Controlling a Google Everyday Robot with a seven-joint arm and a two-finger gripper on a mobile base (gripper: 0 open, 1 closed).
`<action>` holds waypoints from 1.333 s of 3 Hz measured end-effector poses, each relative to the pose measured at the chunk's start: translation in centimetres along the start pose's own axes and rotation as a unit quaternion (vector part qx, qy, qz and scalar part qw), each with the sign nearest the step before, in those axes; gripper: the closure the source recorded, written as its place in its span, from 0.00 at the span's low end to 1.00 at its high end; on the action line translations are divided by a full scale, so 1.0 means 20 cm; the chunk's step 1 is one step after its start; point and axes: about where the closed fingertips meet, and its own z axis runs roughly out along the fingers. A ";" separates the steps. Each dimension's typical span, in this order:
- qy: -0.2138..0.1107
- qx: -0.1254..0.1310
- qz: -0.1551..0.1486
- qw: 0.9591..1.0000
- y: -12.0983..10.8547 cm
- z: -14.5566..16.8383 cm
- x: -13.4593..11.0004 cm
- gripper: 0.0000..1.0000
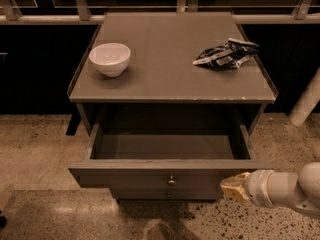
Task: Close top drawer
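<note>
Grey-brown top drawer [130, 177] stands pulled open, end effector [231, 186] by its front panel's right end.

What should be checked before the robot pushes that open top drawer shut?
1. The top drawer is pulled out, ready to be pushed: ok.
2. Nothing visible inside it that could jam: ok.
3. The gripper sits at the front panel's right end; contact with the panel: cannot tell.
4. Push point near the knob: not ok, the gripper is well to the right of it.
5. The white bowl and crumpled packet lie on the cabinet top, off the drawer's path: ok.
</note>
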 end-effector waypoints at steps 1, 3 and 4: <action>-0.005 0.015 -0.030 0.999 -0.06 0.03 -0.13 1.00; -0.008 0.029 -0.067 0.997 -0.21 0.16 -0.30 1.00; -0.029 0.023 -0.082 0.996 -0.31 0.24 -0.38 1.00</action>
